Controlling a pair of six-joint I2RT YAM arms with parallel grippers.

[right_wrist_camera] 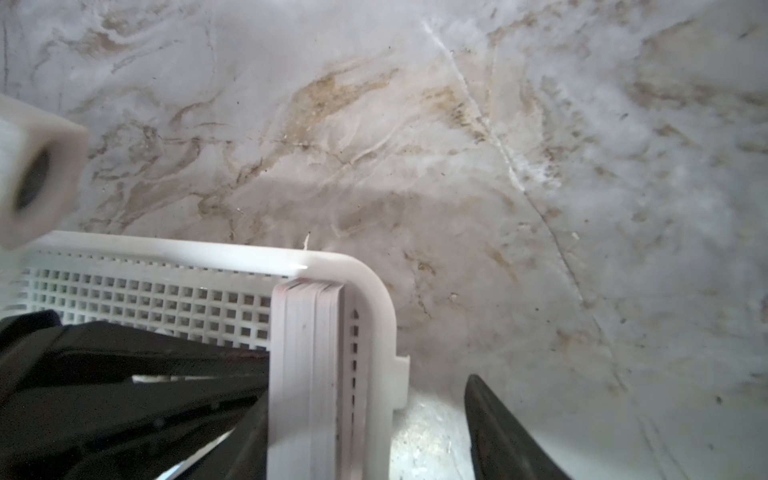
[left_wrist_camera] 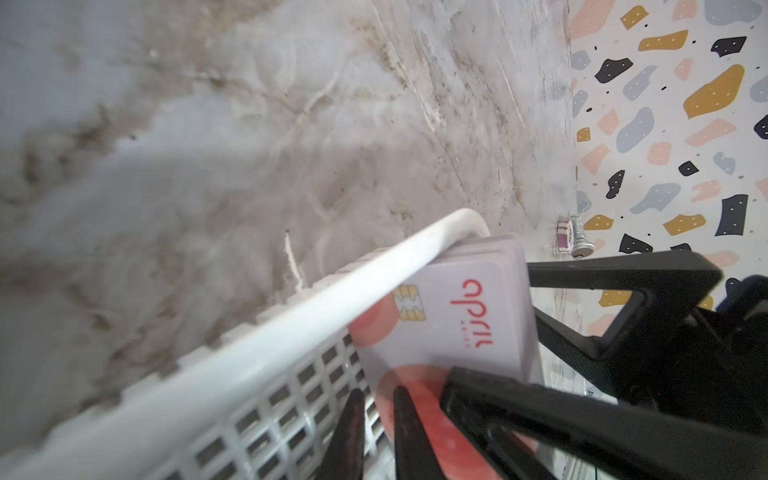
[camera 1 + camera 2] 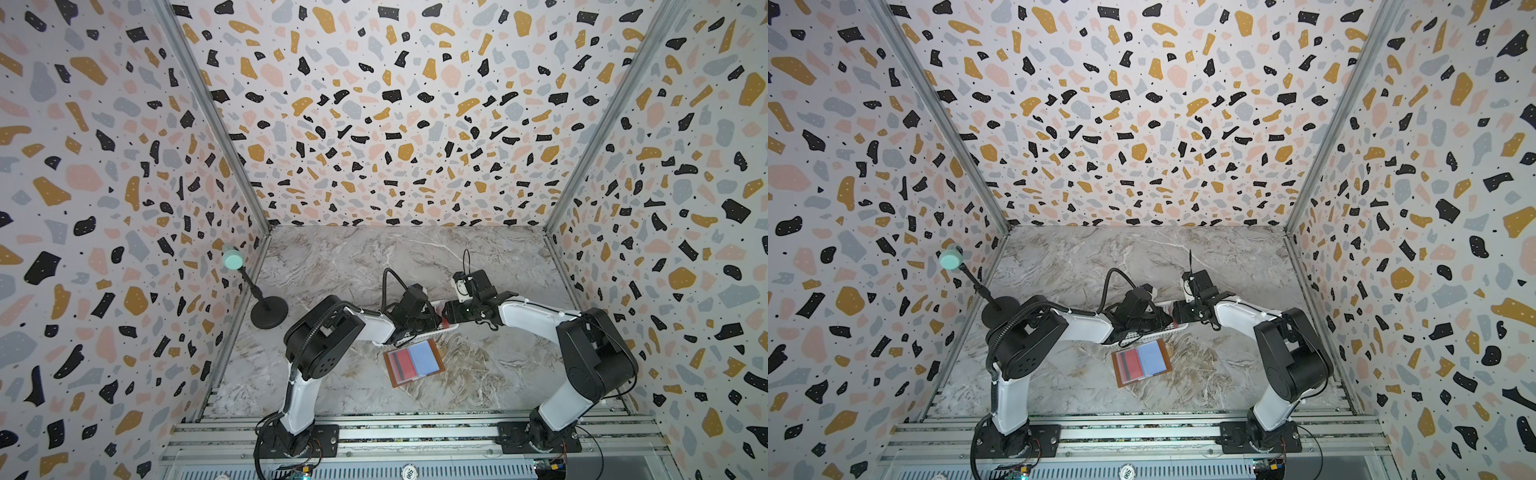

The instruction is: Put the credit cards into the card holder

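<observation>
We find the credit cards (image 1: 307, 353) between both arms

On the worktop (image 3: 353, 266), the white basket (image 1: 166, 253) stands them upright at its right end. The right end effector (image 1: 374, 428) gapes astride them. The left end effector (image 2: 376, 432), nearly closed, perhaps nips one. The card holder (image 3: 413, 362) lies open just nearer.

One card holder (image 3: 413, 362), one basket (image 1: 166, 249), one stack of credit cards (image 1: 307, 353)

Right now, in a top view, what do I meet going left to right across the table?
black stand with mint head → left arm's black elbow block → card holder → right arm's black elbow block. The white basket overlaps the holder's span, so it is left out.
</observation>
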